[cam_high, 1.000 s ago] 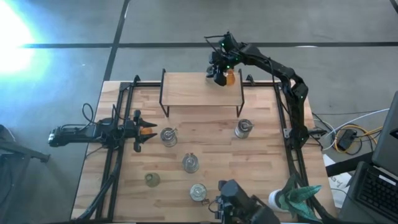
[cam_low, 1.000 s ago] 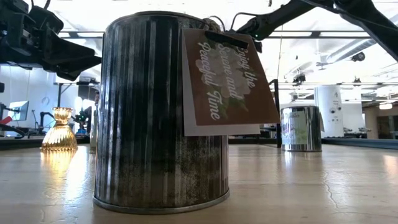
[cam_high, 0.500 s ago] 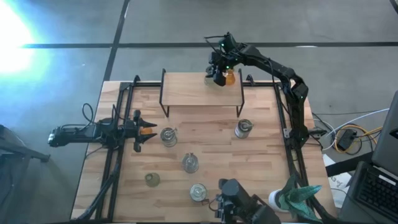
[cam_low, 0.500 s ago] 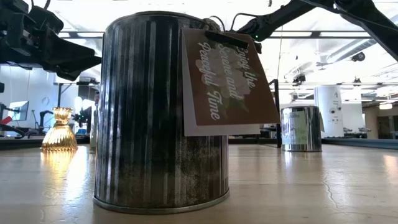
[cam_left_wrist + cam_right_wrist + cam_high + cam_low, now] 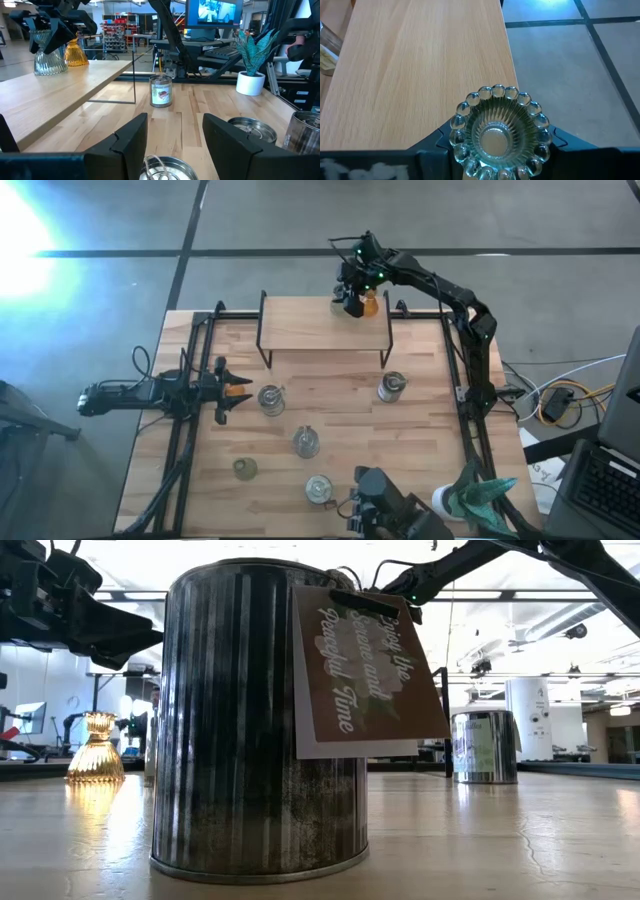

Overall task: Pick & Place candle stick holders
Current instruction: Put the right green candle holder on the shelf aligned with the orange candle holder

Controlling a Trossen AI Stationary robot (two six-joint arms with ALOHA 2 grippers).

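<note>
Pale-green glass holder [image 5: 496, 131] gripped by R gripper [image 5: 350, 298] over shelf [image 5: 310, 325] beside amber one [image 5: 370, 304]; L gripper [image 5: 172, 135] wide, idle; jars [image 5: 391, 387] left on table.

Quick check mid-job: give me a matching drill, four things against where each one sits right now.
1 pale green holder
2 amber holder
3 teal plant
4 left end effector

A table's left edge, open
B shelf, at the right end effector
C table corner, in a white pot
D shelf, standing free

Pairs: 1-B, 2-D, 3-C, 4-A
</note>
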